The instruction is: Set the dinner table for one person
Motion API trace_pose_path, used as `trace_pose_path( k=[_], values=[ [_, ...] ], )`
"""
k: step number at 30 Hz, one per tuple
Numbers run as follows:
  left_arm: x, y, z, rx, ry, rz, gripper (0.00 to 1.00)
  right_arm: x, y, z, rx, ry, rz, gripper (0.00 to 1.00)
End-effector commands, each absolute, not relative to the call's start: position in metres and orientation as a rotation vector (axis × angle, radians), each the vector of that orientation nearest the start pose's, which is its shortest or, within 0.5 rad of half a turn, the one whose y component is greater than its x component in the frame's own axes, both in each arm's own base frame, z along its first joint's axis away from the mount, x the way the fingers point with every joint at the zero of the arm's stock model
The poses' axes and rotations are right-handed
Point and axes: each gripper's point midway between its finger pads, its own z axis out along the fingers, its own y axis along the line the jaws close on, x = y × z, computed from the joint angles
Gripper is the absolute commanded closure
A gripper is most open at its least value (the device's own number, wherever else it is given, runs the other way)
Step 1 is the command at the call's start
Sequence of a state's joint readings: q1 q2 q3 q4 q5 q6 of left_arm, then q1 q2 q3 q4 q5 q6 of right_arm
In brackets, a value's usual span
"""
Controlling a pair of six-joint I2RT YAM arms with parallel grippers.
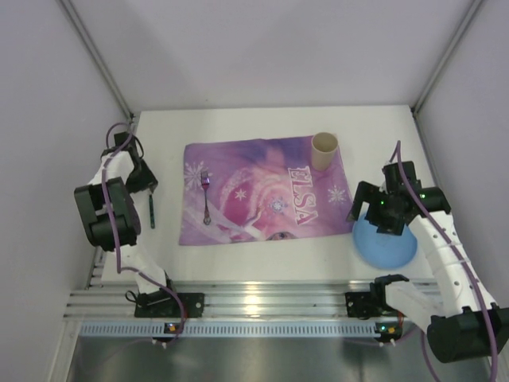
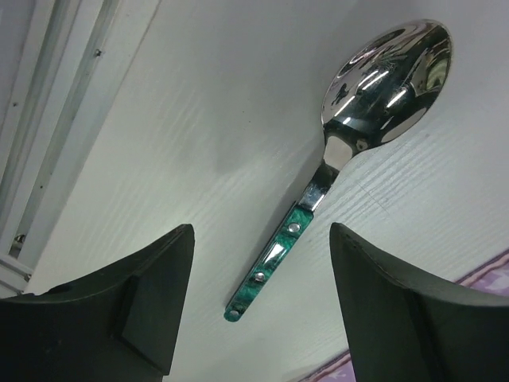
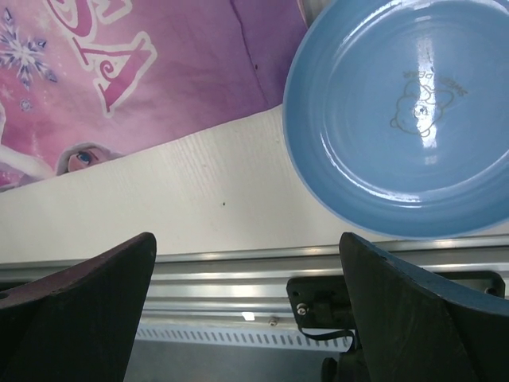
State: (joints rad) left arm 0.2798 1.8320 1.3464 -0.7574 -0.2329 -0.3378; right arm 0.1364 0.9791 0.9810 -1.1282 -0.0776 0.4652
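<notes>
While the left tool (image 2: 261, 259) and right tool (image 3: 246, 251) stand spread, the purple placemat (image 1: 262, 191) reads "ELSA".

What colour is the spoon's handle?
The spoon handle is marbled green, clearest in the left wrist view.

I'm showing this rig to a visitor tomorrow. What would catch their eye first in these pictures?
The purple ELSA placemat in the middle of the white table, with a fork on its left part and a beige cup at its far right corner. Next, the blue plate off the mat's right side, and the green-handled spoon on bare table to the mat's left.
</notes>
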Motion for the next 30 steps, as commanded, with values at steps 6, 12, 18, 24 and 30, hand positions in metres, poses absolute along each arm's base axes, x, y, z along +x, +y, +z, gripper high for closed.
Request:
trace_pose_path(
  k=[6,12,18,24,30],
  values=[
    [0.362,0.116,0.018,-0.779,2.698,0.156,0.29,0.188,0.051,0.162,0.411,2.669,0.232,0.00],
    [0.355,0.113,-0.001,-0.772,2.731,0.153,0.48,0.186,0.050,0.158,0.419,2.693,0.225,0.01],
    [0.348,0.111,-0.027,-0.787,2.779,0.145,0.80,0.191,0.054,0.162,0.432,2.695,0.241,0.01],
    [0.352,0.106,-0.038,-0.801,2.804,0.063,1.00,0.195,0.052,0.165,0.425,2.694,0.228,0.01],
    [0.356,0.085,-0.009,-0.797,2.748,-0.073,1.00,0.208,0.053,0.176,0.375,2.646,0.237,0.02]
  ],
)
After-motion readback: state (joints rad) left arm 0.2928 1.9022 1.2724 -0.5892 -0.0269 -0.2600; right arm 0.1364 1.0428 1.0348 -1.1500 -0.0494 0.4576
